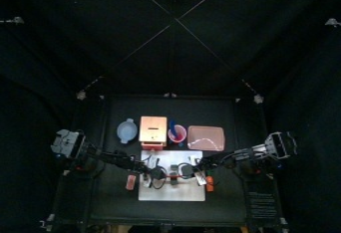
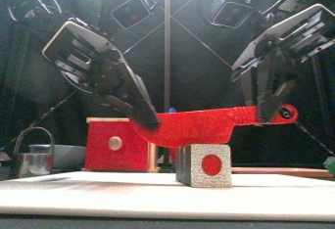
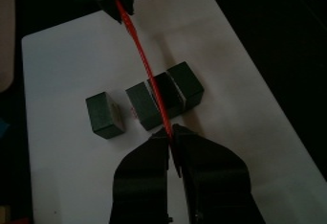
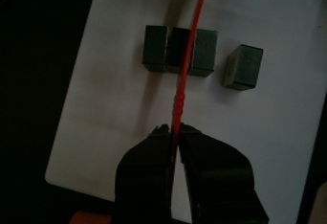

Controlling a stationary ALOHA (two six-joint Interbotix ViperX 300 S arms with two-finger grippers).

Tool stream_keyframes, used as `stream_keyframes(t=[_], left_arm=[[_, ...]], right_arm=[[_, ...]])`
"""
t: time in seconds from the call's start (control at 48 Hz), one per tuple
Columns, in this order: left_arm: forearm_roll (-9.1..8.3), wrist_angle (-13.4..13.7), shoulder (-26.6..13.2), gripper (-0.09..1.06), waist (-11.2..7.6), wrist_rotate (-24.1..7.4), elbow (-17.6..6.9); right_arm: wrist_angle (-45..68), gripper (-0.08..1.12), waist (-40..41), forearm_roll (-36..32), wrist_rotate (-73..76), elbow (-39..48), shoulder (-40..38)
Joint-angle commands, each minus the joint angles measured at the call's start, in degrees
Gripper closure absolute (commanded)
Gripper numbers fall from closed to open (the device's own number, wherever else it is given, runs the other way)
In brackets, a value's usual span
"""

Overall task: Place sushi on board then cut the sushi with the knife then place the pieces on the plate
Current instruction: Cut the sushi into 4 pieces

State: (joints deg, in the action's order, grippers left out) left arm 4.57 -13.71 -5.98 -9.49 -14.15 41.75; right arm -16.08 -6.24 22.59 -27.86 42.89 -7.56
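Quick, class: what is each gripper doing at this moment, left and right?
Left gripper: closed, holding one end of the red knife.
Right gripper: closed, holding the other end of the same knife.

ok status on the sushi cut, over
left gripper, right gripper both shut on red knife, one each end. knife over two joined sushi blocks on white board, third block apart. nothing blocking the knife.
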Motion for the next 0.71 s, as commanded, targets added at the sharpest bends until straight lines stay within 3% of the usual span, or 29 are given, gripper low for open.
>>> stream_keyframes(t=[0.021, 0.333, 0.708], left_arm=[[-0.09, -0.9, 0.5, 0.57, 1.14, -0.3, -4.1], [-0.18, -0.9, 3.1, 0.57, 1.14, -0.3, -3.8], [0.00, -0.9, 2.5, 0.57, 1.14, -0.3, -3.4]], right_arm=[[2.5, 0.71, 0.9, -1.2, -0.5, -2.9, -1.1], [2.5, 0.71, 1.5, -3.5, -0.5, -4.0, -1.6], [2.5, 0.71, 2.0, -3.8, -0.4, -4.0, -1.1]])
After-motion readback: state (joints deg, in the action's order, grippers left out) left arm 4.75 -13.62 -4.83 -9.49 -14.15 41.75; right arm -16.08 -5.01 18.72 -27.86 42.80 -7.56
